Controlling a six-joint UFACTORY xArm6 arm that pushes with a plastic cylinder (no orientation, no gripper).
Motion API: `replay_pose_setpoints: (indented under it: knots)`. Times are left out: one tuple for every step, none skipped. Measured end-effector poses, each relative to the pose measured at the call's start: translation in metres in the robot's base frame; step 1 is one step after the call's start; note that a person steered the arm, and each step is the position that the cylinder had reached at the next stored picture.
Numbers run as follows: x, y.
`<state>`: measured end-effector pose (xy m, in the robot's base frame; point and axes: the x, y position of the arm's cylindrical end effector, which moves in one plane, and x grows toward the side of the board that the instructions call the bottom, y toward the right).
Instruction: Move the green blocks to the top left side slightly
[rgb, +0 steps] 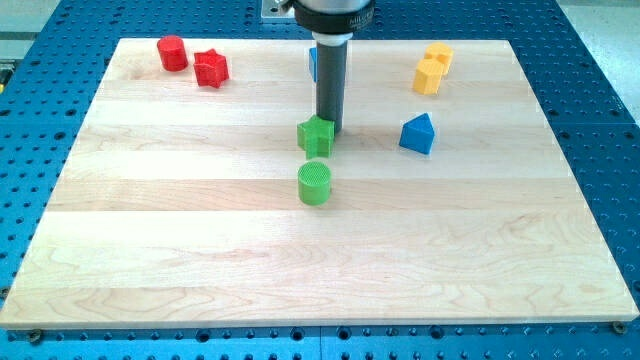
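Observation:
A green star-shaped block (315, 135) sits near the middle of the wooden board (180, 230). A green cylinder (314, 184) stands just below it, a small gap apart. My tip (329, 130) is down at the star block's upper right edge, touching or nearly touching it. The dark rod rises from there to the view's top.
A red cylinder (172, 52) and a red star block (211, 68) lie at the top left. A yellow block (432, 68) is at the top right. A blue triangular block (418, 134) is right of the tip. Another blue block (312, 62) is mostly hidden behind the rod.

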<state>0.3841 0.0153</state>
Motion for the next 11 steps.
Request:
replay_pose_setpoints:
  knots:
    - [0.031,0.033]
    - [0.074,0.058]
    - [0.105,0.035]
    - [0.116,0.009]
    - [0.106,-0.026]
    - [0.093,-0.017]
    - [0.075,0.065]
    - [0.054,0.04]
    - [0.052,-0.011]
    - [0.048,-0.016]
    - [0.081,0.044]
